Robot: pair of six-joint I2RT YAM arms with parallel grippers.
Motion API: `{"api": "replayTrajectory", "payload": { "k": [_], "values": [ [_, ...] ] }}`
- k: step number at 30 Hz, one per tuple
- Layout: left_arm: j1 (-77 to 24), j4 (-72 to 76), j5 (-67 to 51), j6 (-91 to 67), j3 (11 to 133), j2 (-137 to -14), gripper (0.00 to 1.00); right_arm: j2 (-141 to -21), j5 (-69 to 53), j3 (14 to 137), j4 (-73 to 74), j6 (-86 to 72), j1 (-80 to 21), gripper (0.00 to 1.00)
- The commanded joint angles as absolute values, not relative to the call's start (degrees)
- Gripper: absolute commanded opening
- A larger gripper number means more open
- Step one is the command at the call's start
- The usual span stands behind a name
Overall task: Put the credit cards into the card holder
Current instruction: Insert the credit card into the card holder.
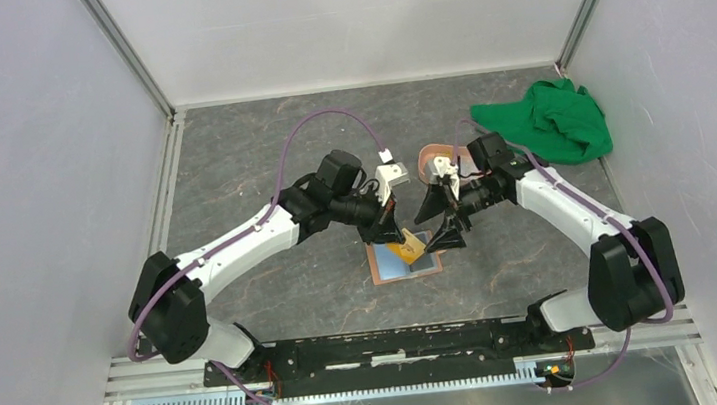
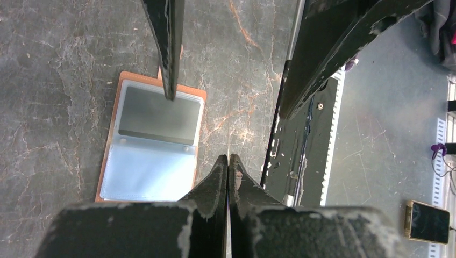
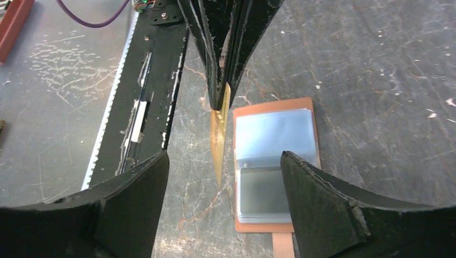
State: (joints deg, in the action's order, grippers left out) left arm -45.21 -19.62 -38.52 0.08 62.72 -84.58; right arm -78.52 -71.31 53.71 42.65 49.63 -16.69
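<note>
The tan card holder (image 1: 404, 263) lies open on the table, clear sleeves up. It also shows in the left wrist view (image 2: 150, 145) and the right wrist view (image 3: 274, 161), with a dark grey card (image 2: 158, 115) in one sleeve. My left gripper (image 1: 390, 231) is shut on an orange-yellow card (image 1: 408, 250) and holds it on edge well above the holder. The card is seen edge-on in the right wrist view (image 3: 219, 140). My right gripper (image 1: 448, 233) is open and empty, its jaws spread wide on either side of the card and holder (image 3: 224, 156).
A pink oval tray (image 1: 430, 160) lies behind the right gripper. A green cloth (image 1: 552, 122) is bunched at the back right. The black base rail (image 1: 400, 344) runs along the near edge. A small dark phone-like object (image 2: 427, 221) lies beyond the rail.
</note>
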Motion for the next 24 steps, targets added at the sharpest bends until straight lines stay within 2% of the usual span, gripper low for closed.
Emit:
{"api": "replayTrajectory", "payload": {
  "k": [1, 8, 10, 14, 15, 20, 24],
  "values": [
    [-45.5, -17.2, -39.2, 4.0, 63.3, -83.4, 0.02, -80.2, -72.0, 53.3, 40.1, 47.7, -19.0, 0.8],
    [-45.6, -14.7, -38.7, 4.0, 62.4, -82.9, 0.02, -81.8, -71.0, 53.5, 39.0, 45.9, -21.1, 0.52],
    [-45.6, -14.5, -38.6, 4.0, 62.3, -83.2, 0.02, -81.9, -70.6, 53.5, 38.4, 45.2, -21.3, 0.39],
    [-45.6, -12.9, -37.3, 3.2, 61.3, -82.6, 0.03, -82.5, -70.5, 54.2, 38.9, 45.0, -21.4, 0.03],
    [-45.6, -12.0, -36.5, 2.6, 60.7, -82.2, 0.07, -82.7, -70.4, 54.3, 39.0, 45.0, -21.4, 0.0],
    [-44.9, -2.2, -28.4, -3.9, 54.3, -76.1, 0.5, -82.6, -70.6, 55.4, 42.4, 48.8, -21.3, 0.0],
    [-42.3, 10.4, -24.3, -11.8, 44.6, -67.5, 0.79, -82.2, -70.8, 55.6, 43.9, 51.2, -21.0, 0.0]
  ]
}}
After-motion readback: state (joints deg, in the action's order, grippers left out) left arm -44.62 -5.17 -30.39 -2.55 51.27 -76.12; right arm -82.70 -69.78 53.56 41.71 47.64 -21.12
